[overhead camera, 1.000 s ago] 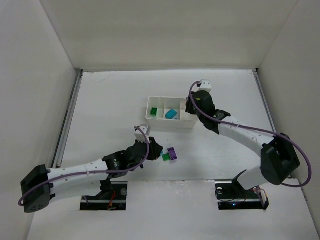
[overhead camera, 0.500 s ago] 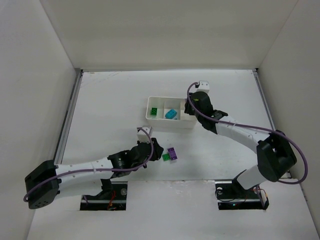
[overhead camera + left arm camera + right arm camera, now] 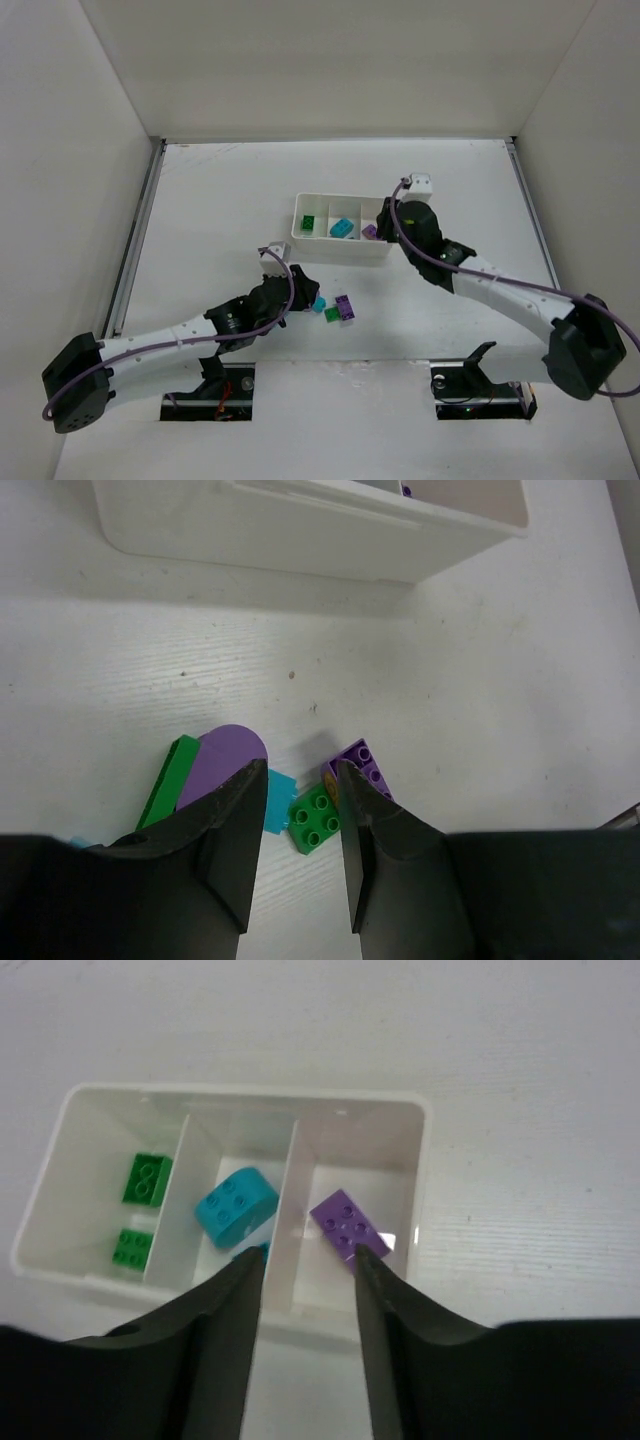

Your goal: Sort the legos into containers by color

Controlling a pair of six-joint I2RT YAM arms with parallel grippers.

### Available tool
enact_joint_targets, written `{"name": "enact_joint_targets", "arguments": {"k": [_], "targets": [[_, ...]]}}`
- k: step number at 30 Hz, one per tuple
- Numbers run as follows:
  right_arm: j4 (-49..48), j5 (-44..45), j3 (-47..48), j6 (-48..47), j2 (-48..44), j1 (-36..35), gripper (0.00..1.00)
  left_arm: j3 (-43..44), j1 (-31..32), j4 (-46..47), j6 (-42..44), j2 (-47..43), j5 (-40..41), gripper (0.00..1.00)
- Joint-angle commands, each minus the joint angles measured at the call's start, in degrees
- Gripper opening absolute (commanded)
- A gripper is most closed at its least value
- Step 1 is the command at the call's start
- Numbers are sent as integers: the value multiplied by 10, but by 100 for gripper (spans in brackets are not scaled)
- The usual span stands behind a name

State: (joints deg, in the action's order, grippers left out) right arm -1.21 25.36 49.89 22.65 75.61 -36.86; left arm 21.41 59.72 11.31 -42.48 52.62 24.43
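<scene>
A small white rectangular plastic tray (image 3: pixel 340 250) with three oblong compartments sits on the white table (image 3: pixel 220 200), a little right of its middle and nearer the far edge than the near one. Its left compartment holds two small green plastic bricks (image 3: pixel 147 1178). The middle one holds a teal plastic brick (image 3: pixel 237 1205), with another bit of teal showing just beside the divider. The right one holds a small purple plastic brick (image 3: pixel 347 1222), lying flat with its studs up.

The right pincer (image 3: pixel 310 1260) hangs over the tray. In its own camera its fingertips stand either side of the divider between the middle and right compartments. It is released, jaws parted and nothing between them.

The left pincer (image 3: pixel 298 772) is low over the table, between the tray and the near edge. Its jaws are parted and grasp nothing I can make out. In the gap a loose teal brick (image 3: pixel 280 800) and a loose green brick (image 3: pixel 315 820) lie side by side on the table, with a loose purple brick (image 3: pixel 362 760) just beside the green one. Whether the fingers touch them I cannot tell. Outside the left finger a purple round-topped piece (image 3: pixel 232 758) lies against a green slab (image 3: pixel 165 792).
</scene>
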Motion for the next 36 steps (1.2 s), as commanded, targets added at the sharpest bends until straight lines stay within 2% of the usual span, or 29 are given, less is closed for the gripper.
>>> {"name": "enact_joint_targets", "arguments": {"k": [1,3,5,8,9,13,24,27,31,36], "targets": [[-23,-6,-59,2,-72,-74,44,-8,-15,3,-1,-31,3,32],[-11,-34,-100,1,-102,-140,42,-8,-21,-7,-1,-45,-3,32],[9,-46,-123,14,-114,-202,46,-13,-26,-10,-2,-52,-6,32],[43,-44,-136,59,-108,-275,68,-4,-33,-30,-5,-45,-25,32],[49,-42,-139,73,-99,-294,72,1,-33,-37,-3,-41,-28,32],[45,-32,-146,107,-56,-317,72,3,-26,-42,-6,-40,-23,32],[4,11,-128,95,54,-323,59,2,-10,-62,-19,-63,-12,32],[1,30,-126,98,64,-321,51,7,-5,-71,-20,-63,-13,32],[-5,42,-129,99,61,-321,36,7,3,-74,-20,-61,-9,33],[20,46,-138,97,8,-321,32,8,13,-78,-20,-67,-12,39]]}}
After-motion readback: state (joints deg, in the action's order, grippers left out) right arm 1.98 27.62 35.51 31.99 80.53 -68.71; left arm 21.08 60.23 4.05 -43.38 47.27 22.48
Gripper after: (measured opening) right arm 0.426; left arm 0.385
